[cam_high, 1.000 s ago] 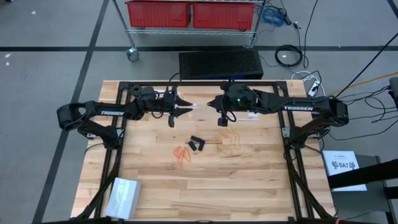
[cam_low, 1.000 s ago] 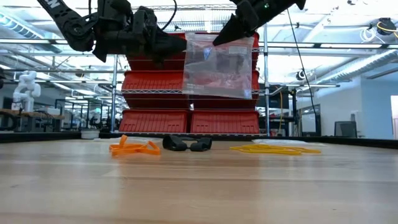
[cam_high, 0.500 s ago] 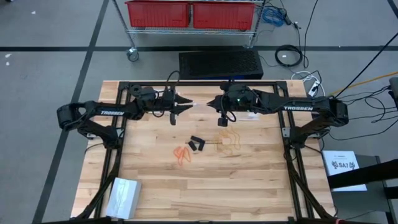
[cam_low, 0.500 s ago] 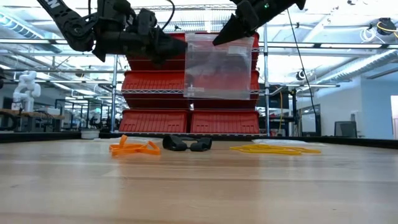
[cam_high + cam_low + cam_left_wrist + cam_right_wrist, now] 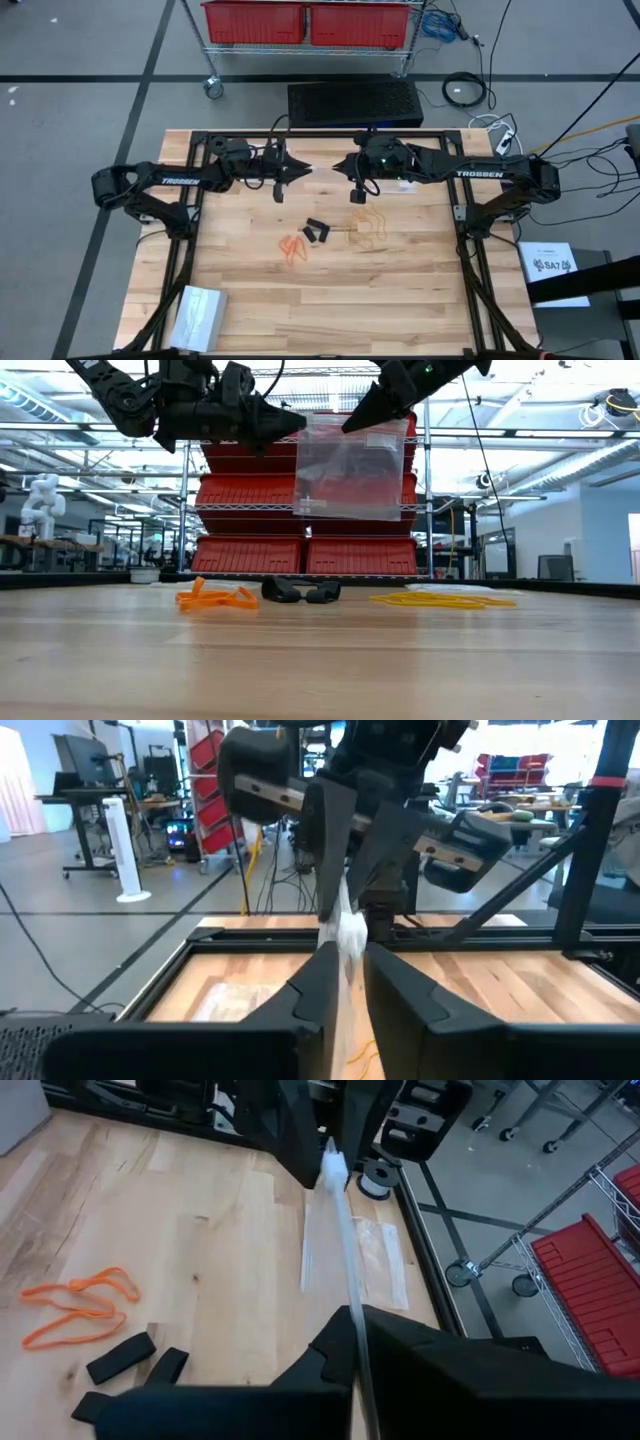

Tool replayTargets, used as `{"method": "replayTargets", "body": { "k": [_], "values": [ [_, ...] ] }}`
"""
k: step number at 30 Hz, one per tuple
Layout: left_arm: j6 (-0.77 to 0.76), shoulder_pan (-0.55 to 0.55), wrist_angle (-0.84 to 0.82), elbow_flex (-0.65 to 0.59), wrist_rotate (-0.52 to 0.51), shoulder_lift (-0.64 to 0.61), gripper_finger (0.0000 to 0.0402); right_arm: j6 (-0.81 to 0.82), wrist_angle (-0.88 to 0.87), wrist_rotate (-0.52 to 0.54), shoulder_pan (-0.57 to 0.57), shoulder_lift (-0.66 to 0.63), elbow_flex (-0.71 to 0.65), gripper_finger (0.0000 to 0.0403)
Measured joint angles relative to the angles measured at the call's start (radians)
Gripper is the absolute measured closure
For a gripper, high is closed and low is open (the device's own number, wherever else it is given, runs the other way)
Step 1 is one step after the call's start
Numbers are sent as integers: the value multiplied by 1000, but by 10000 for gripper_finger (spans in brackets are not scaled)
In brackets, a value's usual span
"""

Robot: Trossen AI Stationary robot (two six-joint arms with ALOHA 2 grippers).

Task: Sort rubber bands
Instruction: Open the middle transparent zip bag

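While only the right arm holds the clear bag (image 5: 352, 468) in mid-air, nothing is going in yet. Right gripper (image 5: 350, 424) is clamped on the bag's top edge; left gripper (image 5: 297, 422) is closing on the opposite top corner, fingers (image 5: 322, 982) nearly together on the film. Rubber bands lie on the table (image 5: 400, 290) well below both sets of fingertips: orange bands (image 5: 215, 597), black bands (image 5: 300, 592), yellow bands (image 5: 440, 599).

Judgement: finish closing the left gripper, then pull the two grips gently apart to open the mouth, keep tension even, don't tear the film.

Can't tell whether the bag's mouth is open, or which layer the right gripper has. Band count per pile unreadable.
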Motion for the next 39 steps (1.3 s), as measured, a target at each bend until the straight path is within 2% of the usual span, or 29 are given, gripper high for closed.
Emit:
{"method": "replayTargets", "body": {
  "k": [4,10,15,24,30,39],
  "values": [
    [22,0,-16,0,0,0,390,0,0,0,0,0,0,403],
    [51,0,-23,0,0,0,397,35,8,6,0,0,0,396],
    [71,0,-47,0,0,0,399,54,16,-6,0,0,20,358],
    [101,-5,-81,0,-34,1,400,132,116,-157,-1,43,30,274],
    [107,-22,-95,-1,-58,1,401,142,161,-157,-16,127,53,271],
    [131,-26,-103,-1,-76,1,401,134,154,-160,-19,173,90,278]
  ]
}}
